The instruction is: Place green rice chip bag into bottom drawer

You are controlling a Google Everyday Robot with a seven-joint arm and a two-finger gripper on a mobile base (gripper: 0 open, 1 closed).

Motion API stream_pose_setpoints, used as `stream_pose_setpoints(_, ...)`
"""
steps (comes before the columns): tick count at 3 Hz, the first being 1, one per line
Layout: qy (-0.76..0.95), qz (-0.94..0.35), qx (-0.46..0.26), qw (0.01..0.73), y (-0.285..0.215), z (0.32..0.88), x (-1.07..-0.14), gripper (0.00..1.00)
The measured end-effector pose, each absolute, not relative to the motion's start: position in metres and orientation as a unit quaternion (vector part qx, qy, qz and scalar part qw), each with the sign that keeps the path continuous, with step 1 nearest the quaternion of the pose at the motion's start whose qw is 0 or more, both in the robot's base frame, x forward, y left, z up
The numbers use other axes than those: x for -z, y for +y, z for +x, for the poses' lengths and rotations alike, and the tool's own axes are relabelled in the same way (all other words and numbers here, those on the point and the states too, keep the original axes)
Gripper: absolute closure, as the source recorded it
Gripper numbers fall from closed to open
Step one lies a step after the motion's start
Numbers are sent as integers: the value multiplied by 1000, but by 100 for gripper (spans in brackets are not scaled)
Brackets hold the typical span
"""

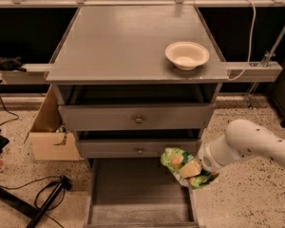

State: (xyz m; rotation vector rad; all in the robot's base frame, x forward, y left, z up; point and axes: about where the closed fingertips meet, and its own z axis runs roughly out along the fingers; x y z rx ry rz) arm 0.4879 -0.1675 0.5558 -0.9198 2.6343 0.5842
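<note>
The green rice chip bag (181, 163), crinkled light green with tan chip pictures, hangs in my gripper (194, 170) over the right rim of the open bottom drawer (133, 194). The gripper is shut on the bag's right end, on the white arm (249, 144) that comes in from the right. The bottom drawer is pulled out at the foot of the grey cabinet, a long plain tray with nothing showing inside. The bag sits just below the middle drawer's front (137, 148) and above the bottom drawer's right side wall.
A cream bowl (186, 55) stands on the cabinet top (123, 42) at the right. The top knobbed drawer (135, 118) is slightly open. A cardboard box (50, 129) stands left of the cabinet, with cables and a dark stand (42, 201) on the floor.
</note>
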Motion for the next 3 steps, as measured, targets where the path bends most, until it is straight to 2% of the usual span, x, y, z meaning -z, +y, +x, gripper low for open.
stream_pose_setpoints(1, 902, -327, -251, 126, -153, 488, -473, 100)
stream_pose_setpoints(2, 902, -327, -251, 126, -153, 488, -473, 100)
stream_pose_setpoints(3, 886, -357, -266, 127, -128, 494, -406, 100)
